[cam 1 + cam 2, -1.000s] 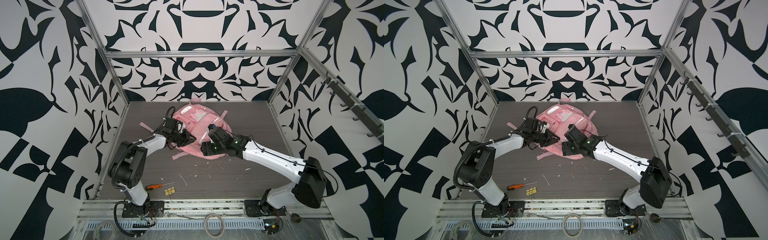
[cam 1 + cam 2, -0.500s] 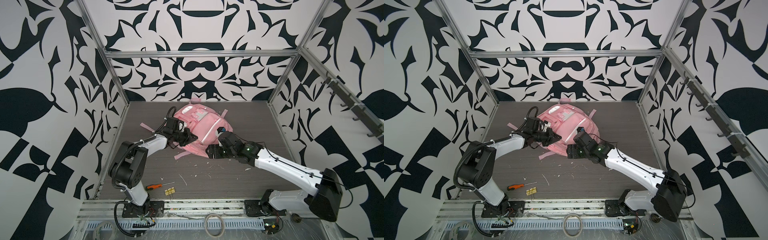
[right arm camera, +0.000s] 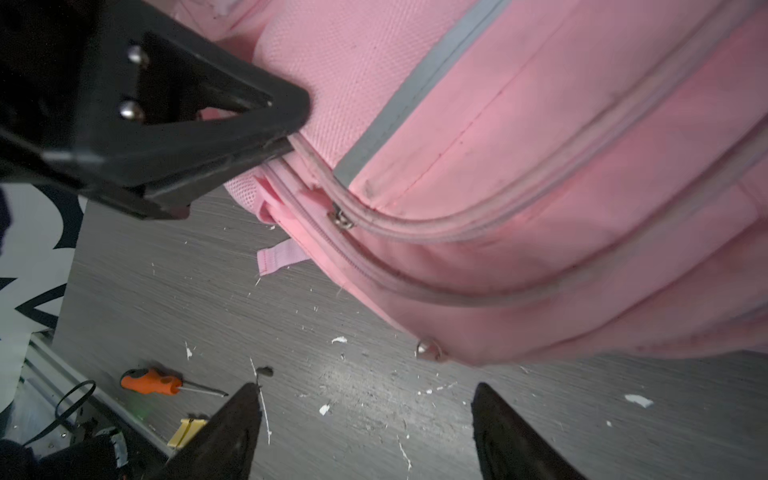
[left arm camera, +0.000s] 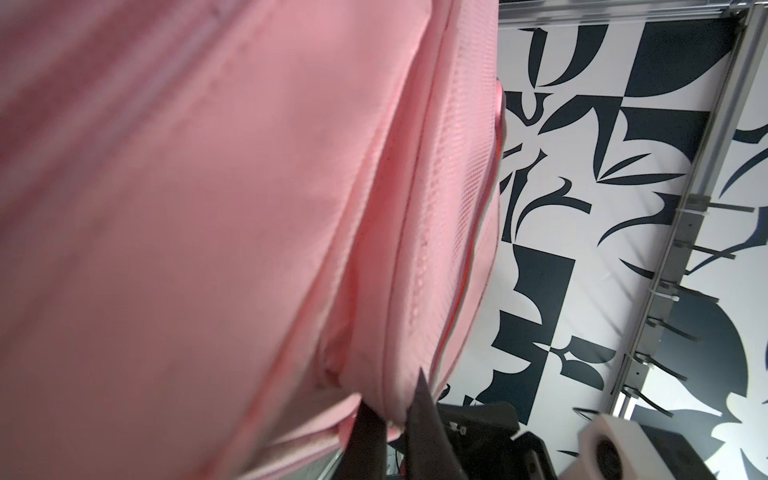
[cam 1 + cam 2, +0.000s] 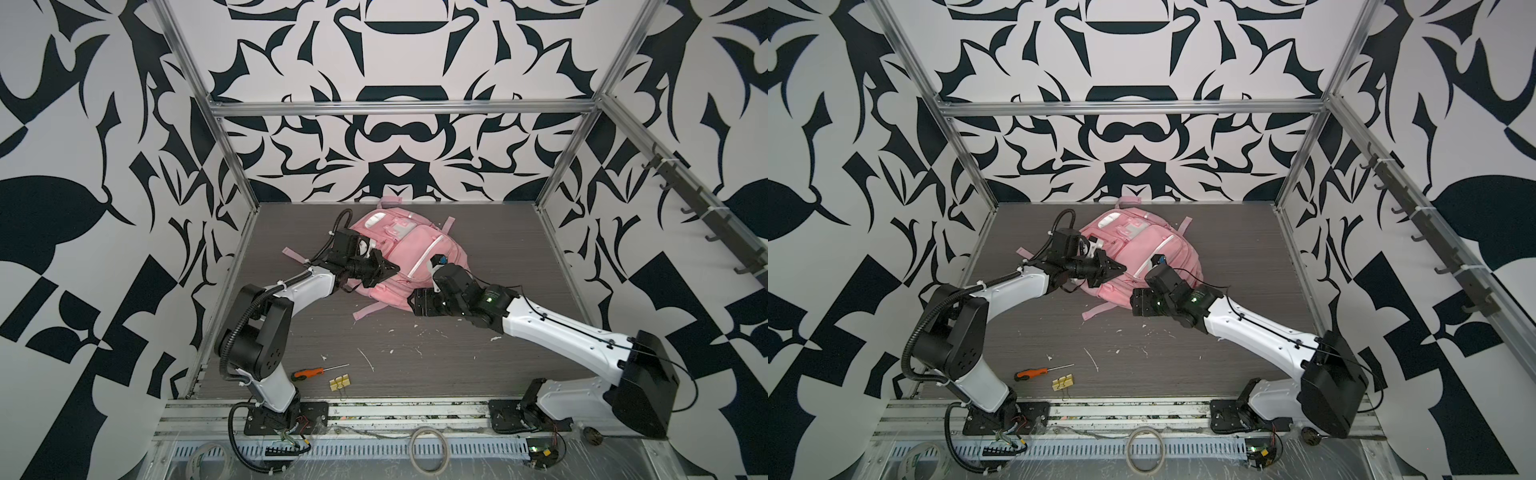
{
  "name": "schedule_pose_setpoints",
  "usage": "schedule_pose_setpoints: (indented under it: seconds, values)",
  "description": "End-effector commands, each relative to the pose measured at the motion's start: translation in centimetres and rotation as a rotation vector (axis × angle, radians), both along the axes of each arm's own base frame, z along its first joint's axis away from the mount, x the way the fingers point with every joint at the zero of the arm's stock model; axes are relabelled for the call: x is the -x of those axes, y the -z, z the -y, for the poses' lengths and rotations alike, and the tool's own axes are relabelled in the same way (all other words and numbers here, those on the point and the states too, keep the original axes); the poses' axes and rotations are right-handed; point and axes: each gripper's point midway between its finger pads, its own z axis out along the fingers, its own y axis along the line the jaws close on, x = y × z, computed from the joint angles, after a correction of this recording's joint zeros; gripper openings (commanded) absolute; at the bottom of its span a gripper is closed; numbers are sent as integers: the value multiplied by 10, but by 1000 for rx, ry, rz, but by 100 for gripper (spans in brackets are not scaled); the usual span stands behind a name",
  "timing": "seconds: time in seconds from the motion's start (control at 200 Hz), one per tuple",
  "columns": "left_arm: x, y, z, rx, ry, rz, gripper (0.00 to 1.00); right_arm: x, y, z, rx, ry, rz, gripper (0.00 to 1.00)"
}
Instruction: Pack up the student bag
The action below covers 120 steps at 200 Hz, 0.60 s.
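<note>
The student bag [image 5: 415,249] [image 5: 1144,245] is a large pink backpack lying flat at the back middle of the table in both top views. My left gripper [image 5: 394,270] [image 5: 1121,269] reaches in from the left and is shut on a fold of the bag's zipped edge. In the left wrist view its two dark fingers pinch the pink seam [image 4: 395,399], and the bag [image 4: 208,208] fills most of that view. My right gripper [image 3: 363,388] stands open over bare table, just in front of the bag [image 3: 540,166], holding nothing. A zip slider [image 3: 341,219] sits near the pinched edge.
An orange screwdriver [image 5: 309,373] [image 3: 151,381] and yellow binder clips [image 5: 340,382] lie near the table's front left edge. White scraps are scattered over the grey table [image 5: 457,374]. A loose pink strap [image 5: 368,309] trails from the bag's front. Patterned walls close in three sides.
My right arm has drawn back a little toward the front right, its gripper staying wide. The left gripper has closed tighter on the bag's edge and risen a little.
</note>
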Motion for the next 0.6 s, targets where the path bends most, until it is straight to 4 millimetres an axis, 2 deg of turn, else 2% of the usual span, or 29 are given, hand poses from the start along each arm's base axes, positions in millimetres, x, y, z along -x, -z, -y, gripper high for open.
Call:
schedule_pose_setpoints:
  seconds: [0.0,0.06,0.205,0.3,0.425,0.595]
  values:
    - [1,-74,18,136,59,182,0,-30,-35,-19,-118,28,83,82]
    - [3,-76,21,141,66,182,0,-40,-37,-18,-140,56,82,84]
    - [9,-78,32,144,89,186,0,-60,-28,-4,-178,163,46,84]
    - [9,-78,36,152,94,186,0,-67,-31,-1,-197,190,49,83]
    - [7,-77,38,158,93,179,0,-70,-47,-5,-223,177,63,77]
    - [5,-73,45,169,95,167,0,-69,-70,-5,-266,193,74,77]
